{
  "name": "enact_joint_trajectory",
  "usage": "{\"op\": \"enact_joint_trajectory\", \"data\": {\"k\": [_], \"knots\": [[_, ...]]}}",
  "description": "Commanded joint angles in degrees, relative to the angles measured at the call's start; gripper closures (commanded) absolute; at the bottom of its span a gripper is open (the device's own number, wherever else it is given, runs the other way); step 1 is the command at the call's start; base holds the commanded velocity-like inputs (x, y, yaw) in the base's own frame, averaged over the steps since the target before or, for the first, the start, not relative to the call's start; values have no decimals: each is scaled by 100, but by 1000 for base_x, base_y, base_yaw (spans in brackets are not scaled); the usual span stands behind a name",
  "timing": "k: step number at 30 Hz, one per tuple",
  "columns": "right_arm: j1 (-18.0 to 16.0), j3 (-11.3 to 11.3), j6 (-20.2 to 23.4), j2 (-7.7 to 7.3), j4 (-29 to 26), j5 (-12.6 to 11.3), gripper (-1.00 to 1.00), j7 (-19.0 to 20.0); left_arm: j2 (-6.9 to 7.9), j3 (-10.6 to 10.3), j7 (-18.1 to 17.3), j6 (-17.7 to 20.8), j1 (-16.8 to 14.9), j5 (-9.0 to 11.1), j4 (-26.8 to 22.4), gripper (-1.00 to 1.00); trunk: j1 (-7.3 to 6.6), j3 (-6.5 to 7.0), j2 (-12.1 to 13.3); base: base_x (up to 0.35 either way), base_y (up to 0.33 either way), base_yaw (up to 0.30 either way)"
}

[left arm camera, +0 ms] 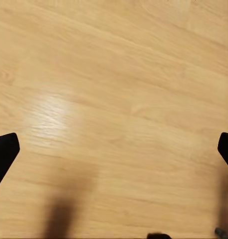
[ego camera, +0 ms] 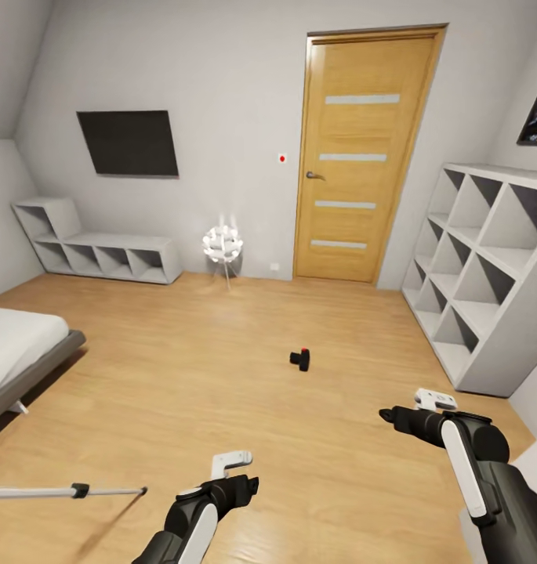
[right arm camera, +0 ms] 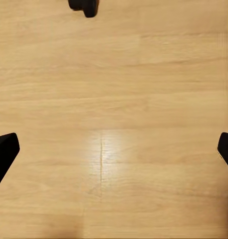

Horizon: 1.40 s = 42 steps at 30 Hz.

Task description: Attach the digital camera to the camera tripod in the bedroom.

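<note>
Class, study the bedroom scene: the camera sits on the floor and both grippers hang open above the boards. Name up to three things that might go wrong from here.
1. The digital camera is small and lies low on the wood floor; the open right gripper may knock it away rather than grasp it.
2. A camera tripod leg juts near the left gripper; a swing might strike it.
3. The shelf unit stands close by the right arm, risking a bump.

Even, soft light fills the room, bright and sharp; pale glare patches sheen the wood floor [right arm camera: 106, 149] in both wrist views; faint blurred shadows lie there; straight lines splay toward the head view's edges.
</note>
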Motion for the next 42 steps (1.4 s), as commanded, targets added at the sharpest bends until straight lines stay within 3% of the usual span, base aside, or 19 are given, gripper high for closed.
{"op": "enact_joint_trajectory", "data": {"k": [1, 28, 42], "knots": [[-4, 0, 25, 0, 6, -17, -100, -1, 3, -3, 53, 15, -3, 61, -5, -100, 3, -13, -3, 324, -3, -182], [-25, 40, 25, 6, 257, -18, -100, -12, 7, 50, 116, -153, -3, 44, 407, -100, 3, -195, -3, 325, -64, -182], [-26, 539, 25, 5, 335, 14, -100, -18, 11, 408, 203, -188, -51, 22, 459, -100, 3, -290, -3, 325, -130, -182]]}}
